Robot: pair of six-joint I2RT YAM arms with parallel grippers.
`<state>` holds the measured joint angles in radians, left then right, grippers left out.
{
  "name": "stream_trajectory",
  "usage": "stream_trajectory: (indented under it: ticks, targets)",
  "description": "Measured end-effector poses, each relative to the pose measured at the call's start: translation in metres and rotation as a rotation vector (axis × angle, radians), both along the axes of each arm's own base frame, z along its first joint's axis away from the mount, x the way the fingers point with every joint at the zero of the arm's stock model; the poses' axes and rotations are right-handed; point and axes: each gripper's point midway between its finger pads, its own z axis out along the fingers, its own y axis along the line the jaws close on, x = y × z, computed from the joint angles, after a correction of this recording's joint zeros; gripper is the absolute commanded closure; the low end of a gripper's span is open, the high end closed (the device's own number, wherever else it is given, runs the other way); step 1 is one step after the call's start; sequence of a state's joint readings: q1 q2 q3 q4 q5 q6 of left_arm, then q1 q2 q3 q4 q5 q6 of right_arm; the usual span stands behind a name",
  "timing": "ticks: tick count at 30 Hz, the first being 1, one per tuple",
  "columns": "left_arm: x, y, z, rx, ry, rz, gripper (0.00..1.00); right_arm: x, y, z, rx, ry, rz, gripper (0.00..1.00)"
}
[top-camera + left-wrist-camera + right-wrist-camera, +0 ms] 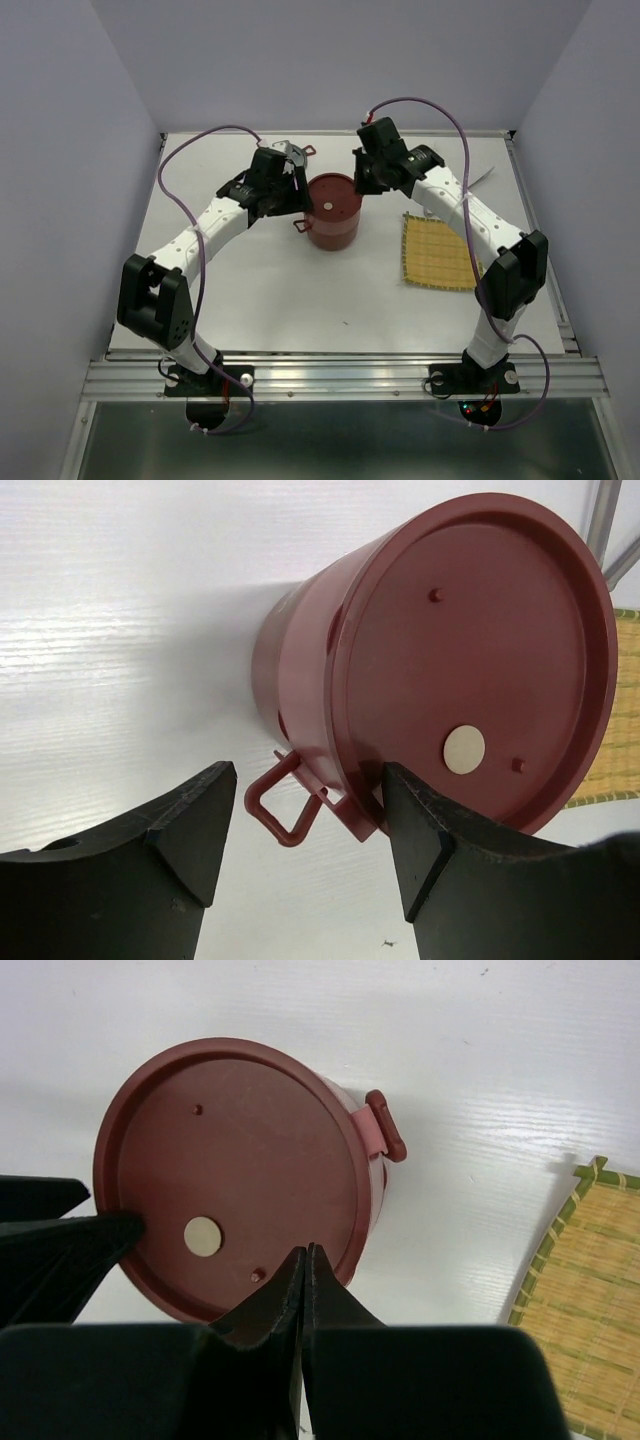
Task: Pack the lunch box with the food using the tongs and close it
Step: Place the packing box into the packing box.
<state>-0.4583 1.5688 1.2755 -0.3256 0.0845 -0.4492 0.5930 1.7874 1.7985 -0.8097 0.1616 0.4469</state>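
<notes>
Lunch box (332, 212) is standing stacked mid-desk (300, 300), red lid (225, 1175) sitting on top. Left fingers (205, 810) are standing apart at the lunch box's left side, flanking a side handle (280, 805); contact unclear. Right fingers (302, 1280) are pressing together on nothing, hovering at the lid's rim. Woven mat (440, 252) is lying right of the lunch box.

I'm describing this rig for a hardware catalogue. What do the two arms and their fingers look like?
The left arm and right arm both have white links with chunky black joint housings and black bases. A thin purple cable loops along each arm. The fingers are matte black, thick and wedge-shaped, and taper to blunt tips.
</notes>
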Motion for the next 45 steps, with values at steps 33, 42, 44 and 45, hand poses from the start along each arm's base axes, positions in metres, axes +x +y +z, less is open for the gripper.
stream_trajectory:
  ticks: [33,42,44,45]
  targets:
    - [0.041,-0.03,0.055,-0.072,-0.113,-0.066,1.0,0.02,0.02,-0.041,-0.019,0.06,0.033,0.99]
    - [0.088,-0.012,0.026,-0.061,-0.06,0.013,1.0,0.007,-0.009,-0.011,-0.029,0.007,-0.037,0.99]
    - [0.098,0.0,0.024,-0.062,-0.056,0.045,1.0,-0.002,-0.023,-0.009,-0.024,0.006,-0.064,0.99]
    - [0.104,0.005,0.021,-0.061,-0.052,0.061,1.0,-0.007,-0.032,-0.009,-0.023,0.011,-0.082,0.99]
